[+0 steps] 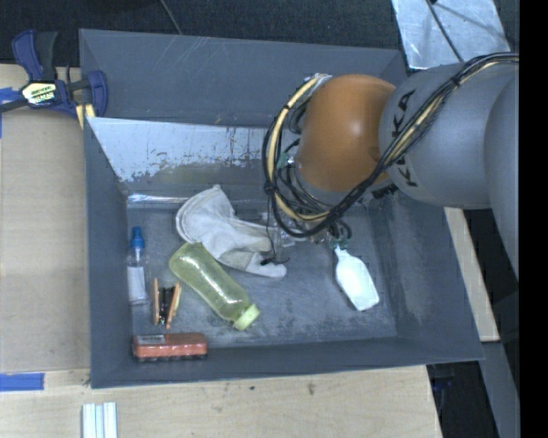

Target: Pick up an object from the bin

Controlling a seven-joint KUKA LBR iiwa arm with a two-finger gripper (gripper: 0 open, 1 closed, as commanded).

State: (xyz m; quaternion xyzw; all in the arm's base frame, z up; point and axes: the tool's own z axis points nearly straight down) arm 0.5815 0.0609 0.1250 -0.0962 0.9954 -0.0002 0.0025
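My gripper (274,254) is down in the middle of the bin (320,313), its tip at the right end of the crumpled white cloth (212,219); whether it is spread or pressed together I cannot tell. A yellow-green bottle (212,286) lies tilted just to the near left, touching the cloth. A small white bottle (354,279) lies to the right, apart from both.

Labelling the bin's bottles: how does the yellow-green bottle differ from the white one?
The yellow-green bottle is larger and translucent; the white bottle is smaller and opaque. The yellow-green bottle lies left of centre beside the white cloth; the white bottle lies alone on the right. Both lie flat.
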